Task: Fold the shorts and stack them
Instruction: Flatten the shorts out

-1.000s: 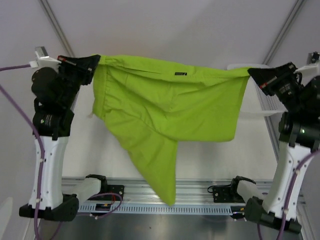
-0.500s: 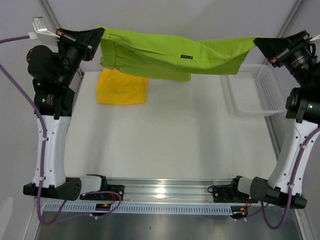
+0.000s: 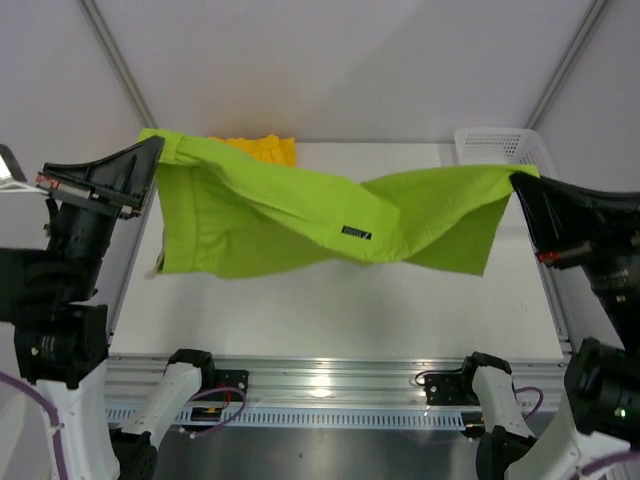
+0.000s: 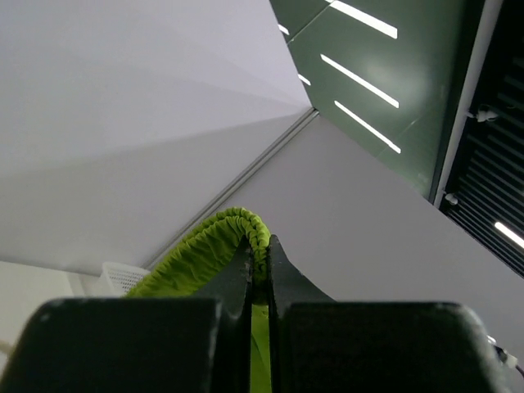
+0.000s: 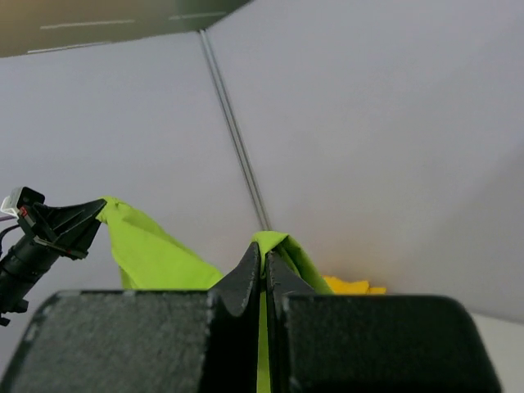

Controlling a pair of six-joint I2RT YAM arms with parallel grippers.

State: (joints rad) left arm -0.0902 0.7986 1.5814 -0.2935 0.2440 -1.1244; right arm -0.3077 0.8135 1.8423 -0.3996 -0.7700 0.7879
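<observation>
The lime green shorts (image 3: 300, 215) hang stretched in the air between both arms, sagging in the middle, with a small dark logo facing up. My left gripper (image 3: 155, 150) is shut on the gathered waistband at their left corner (image 4: 246, 229). At the right corner (image 5: 282, 246), my right gripper (image 3: 515, 180) is shut on the fabric. The yellow shorts (image 3: 262, 148) lie folded at the back of the table, mostly hidden behind the green pair, and show as a yellow patch (image 5: 352, 286) in the right wrist view.
A white mesh basket (image 3: 500, 145) stands at the back right corner of the white table (image 3: 330, 310). An aluminium rail (image 3: 320, 385) with both arm bases runs along the near edge. Grey walls enclose the back and sides.
Both arms have swung the green shorts from high at the back toward the near side and even higher. The cloth now covers most of the yellow pair.
</observation>
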